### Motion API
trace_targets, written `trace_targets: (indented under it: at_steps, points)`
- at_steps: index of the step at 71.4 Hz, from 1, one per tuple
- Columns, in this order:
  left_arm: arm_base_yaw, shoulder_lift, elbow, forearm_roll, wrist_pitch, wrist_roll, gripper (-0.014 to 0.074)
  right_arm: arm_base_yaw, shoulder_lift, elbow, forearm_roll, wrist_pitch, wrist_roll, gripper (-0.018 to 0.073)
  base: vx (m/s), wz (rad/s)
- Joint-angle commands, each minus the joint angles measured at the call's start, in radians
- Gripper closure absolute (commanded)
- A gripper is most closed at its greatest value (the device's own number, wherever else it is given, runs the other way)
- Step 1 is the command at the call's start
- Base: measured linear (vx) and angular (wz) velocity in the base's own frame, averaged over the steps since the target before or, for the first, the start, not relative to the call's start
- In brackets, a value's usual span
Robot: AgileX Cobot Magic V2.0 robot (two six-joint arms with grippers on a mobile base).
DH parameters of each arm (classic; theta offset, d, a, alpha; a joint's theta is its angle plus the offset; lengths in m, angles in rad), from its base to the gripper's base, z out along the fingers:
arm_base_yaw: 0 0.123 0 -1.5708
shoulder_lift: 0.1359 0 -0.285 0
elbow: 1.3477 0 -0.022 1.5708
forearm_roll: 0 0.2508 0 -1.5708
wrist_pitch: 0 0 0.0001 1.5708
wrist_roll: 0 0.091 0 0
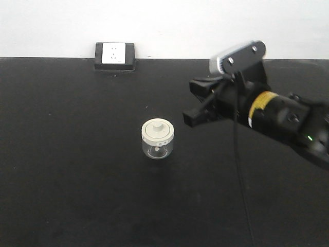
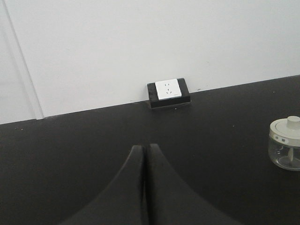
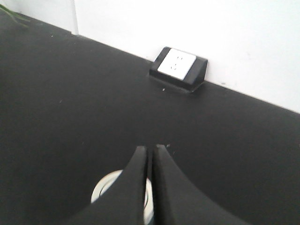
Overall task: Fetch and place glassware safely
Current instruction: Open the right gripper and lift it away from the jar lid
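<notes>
A black table (image 1: 77, 154) runs back to a white wall (image 1: 164, 20), where a black-framed white socket box (image 1: 114, 55) sits at the table's far edge. The right arm (image 1: 277, 121) reaches in from the right, its right gripper (image 3: 149, 157) pressed together above and just right of the glass jar (image 1: 157, 139). The left gripper (image 2: 145, 152), also pressed together, hovers well left of the jar. The jar stands upright mid-table, cream lid (image 1: 157, 130) on.
</notes>
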Motion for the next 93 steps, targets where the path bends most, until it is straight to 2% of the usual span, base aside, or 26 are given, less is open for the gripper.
trace_targets:
  at_steps: [1, 16, 25, 37, 51, 74, 93]
  points:
    - [-0.004, 0.016, -0.026, -0.007, -0.066, 0.000, 0.0603, -0.005, -0.099, 0.051, 0.002, -0.055, -0.003, 0.0568, 0.00, 0.00]
    - [-0.004, 0.016, -0.026, -0.007, -0.066, 0.000, 0.0603, -0.030, -0.257, 0.157, 0.052, -0.057, -0.008, 0.0567, 0.00, 0.00]
    - [-0.004, 0.016, -0.026, -0.007, -0.066, 0.000, 0.0603, -0.093, -0.360, 0.211, 0.089, -0.057, -0.006, 0.0567, 0.00, 0.00]
    - [-0.004, 0.016, -0.026, -0.007, -0.066, 0.000, 0.0603, -0.169, -0.496, 0.308, 0.092, -0.057, -0.007, 0.0566, 0.00, 0.00]
    - [-0.004, 0.016, -0.026, -0.007, -0.066, 0.000, 0.0603, -0.215, -0.683, 0.438, 0.102, -0.035, -0.006, 0.0566, 0.00, 0.00]
    - [-0.004, 0.016, -0.026, -0.007, -0.066, 0.000, 0.0603, -0.215, -0.997, 0.585, 0.106, 0.171, -0.001, 0.0564, 0.00, 0.00]
    - [-0.004, 0.016, -0.026, -0.007, -0.066, 0.000, 0.0603, -0.215, -1.219, 0.623, 0.106, 0.355, 0.001, 0.0563, 0.00, 0.00]
